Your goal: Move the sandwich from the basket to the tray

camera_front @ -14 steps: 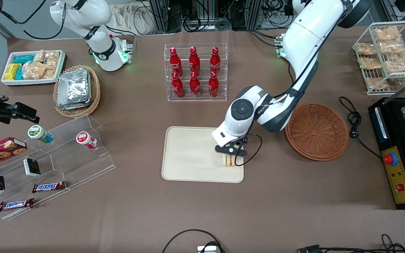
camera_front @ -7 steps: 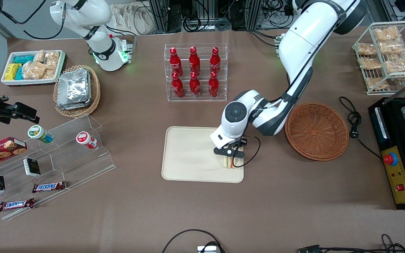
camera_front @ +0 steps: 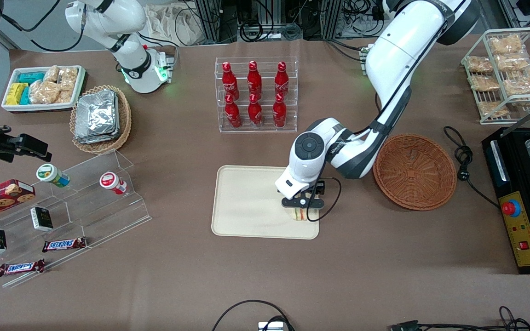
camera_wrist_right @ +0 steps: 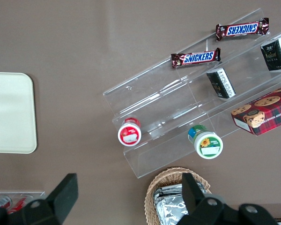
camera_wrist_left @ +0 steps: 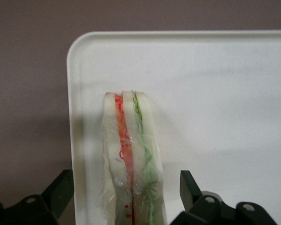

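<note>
In the front view, the left arm's hand [camera_front: 302,205] hangs low over the corner of the tray [camera_front: 246,202] that lies nearest the basket [camera_front: 415,171]. The sandwich [camera_front: 299,214] shows just under it, standing on the tray close to the rim. The basket holds nothing now and sits on the desk [camera_front: 265,276] beside the tray, toward the working arm's end.

In the left wrist view, the sandwich [camera_wrist_left: 131,164] stands on edge on the tray [camera_wrist_left: 225,93], its orange, red and green layers facing up, wrapped in clear film. The two fingers [camera_wrist_left: 189,187] stand wide, one on each side of the wedge, with clear gaps to the bread; they grip nothing. The placing looks done, and only the lift away remains.

The right wrist view shows two rounded corners of the tray [camera_wrist_right: 11,112]; neither sandwich nor hand appears there.

The wedge looks light and soft, easily crushed, and the film is likely slippery. If it were regrasped, a gentle squeeze across the two flat bread faces, low near the middle, would suit it best.
</note>
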